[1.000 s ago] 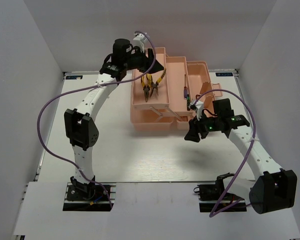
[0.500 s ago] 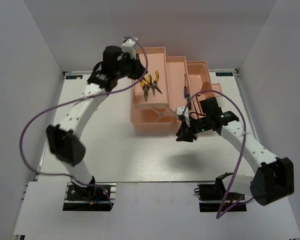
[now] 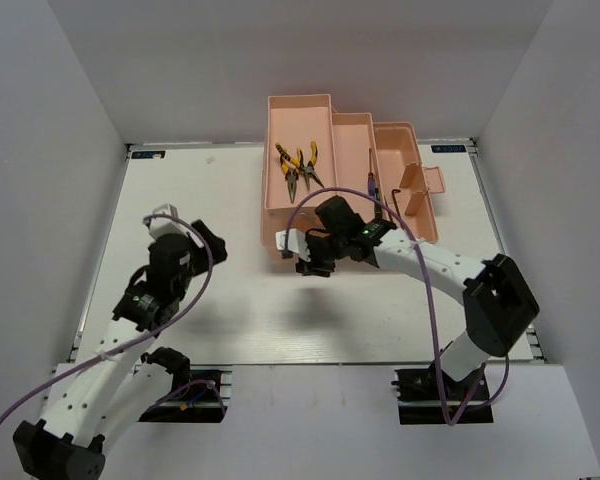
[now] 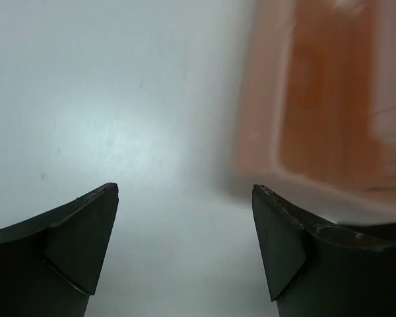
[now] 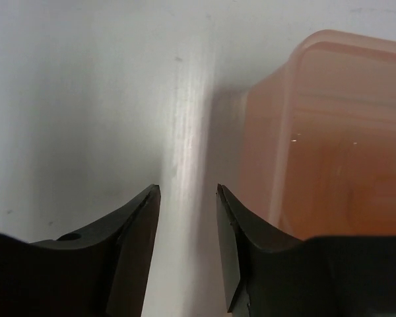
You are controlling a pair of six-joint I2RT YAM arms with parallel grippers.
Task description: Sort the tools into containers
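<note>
At the back of the table [image 3: 180, 200] sits the pink toolbox [image 3: 400, 150], with pliers [image 3: 300, 167] that look hard and heavy in its left tray [image 3: 300, 125]; grip their handles. Left gripper [image 4: 185, 189] gapes wide and empty; right gripper [image 5: 188, 191] is half open, empty.

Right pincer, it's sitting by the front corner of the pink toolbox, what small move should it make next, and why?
Probably draw the right pincer back toward its base: its jaws hold nothing, and the pliers and a screwdriver already lie in the toolbox trays.
</note>
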